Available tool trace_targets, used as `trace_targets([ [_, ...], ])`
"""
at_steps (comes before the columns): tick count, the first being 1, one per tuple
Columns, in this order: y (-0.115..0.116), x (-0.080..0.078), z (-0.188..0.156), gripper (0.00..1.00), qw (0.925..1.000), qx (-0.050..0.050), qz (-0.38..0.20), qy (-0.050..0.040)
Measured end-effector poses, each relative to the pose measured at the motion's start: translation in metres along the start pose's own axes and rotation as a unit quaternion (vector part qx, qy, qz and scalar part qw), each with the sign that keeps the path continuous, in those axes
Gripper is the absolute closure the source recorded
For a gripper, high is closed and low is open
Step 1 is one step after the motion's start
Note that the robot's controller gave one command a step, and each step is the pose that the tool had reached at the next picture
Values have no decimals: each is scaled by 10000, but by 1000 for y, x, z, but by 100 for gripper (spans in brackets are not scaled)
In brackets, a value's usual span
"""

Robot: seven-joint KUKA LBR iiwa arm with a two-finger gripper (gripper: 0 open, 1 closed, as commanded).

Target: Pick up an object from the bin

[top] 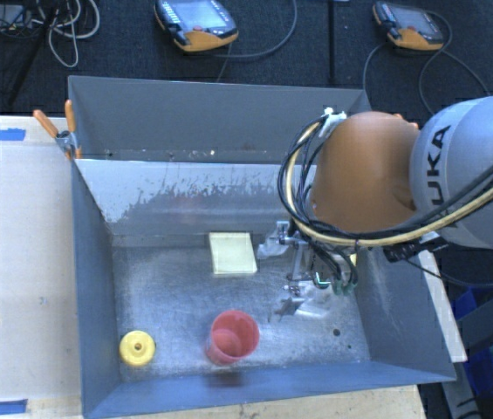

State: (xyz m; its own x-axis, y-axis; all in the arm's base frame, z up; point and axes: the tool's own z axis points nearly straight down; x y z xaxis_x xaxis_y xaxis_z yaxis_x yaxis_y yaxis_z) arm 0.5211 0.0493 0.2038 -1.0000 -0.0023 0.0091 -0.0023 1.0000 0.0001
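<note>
So the biggest thing here is the grey metal bin (98, 260). It has sloped walls and a flat floor that's scuffed and speckled pale, with scratchy streaks down the far wall. Next in size is the KUKA arm (455, 173) coming in from the picture's right. It's a smooth silver-grey casing with a glossy rounded orange cover (364, 173) on the wrist and black and cream cables (294, 182) looped around it. Under that hangs the shiny metal hardware of the fingers (294, 304), low over the right half of the bin floor. They sit above a bare patch of metal, and honestly I can't tell if they're apart or together, it's just a tangle of bright bits from this angle. I can't make out anything between them. As for the loose stuff, a pale yellow flat square pad (233, 253) with a soft matte look lies flat just to the picture's left of the fingers, near the far wall. A pinkish-red plastic cup (233, 334), round mouth facing the camera, sits near the front wall, below and left of the fingers and apart from them. Smallest is a bright yellow round thing with a dimple in its middle (137, 347), off by the front left corner, well apart from everything.
</note>
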Motion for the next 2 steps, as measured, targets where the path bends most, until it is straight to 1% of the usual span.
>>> trace_targets([
  [1, 0, -2, -4, 0, 10000, -2, 7, -37],
  [2, 25, 13, 62, 0, 9999, -3, -101, -58],
])
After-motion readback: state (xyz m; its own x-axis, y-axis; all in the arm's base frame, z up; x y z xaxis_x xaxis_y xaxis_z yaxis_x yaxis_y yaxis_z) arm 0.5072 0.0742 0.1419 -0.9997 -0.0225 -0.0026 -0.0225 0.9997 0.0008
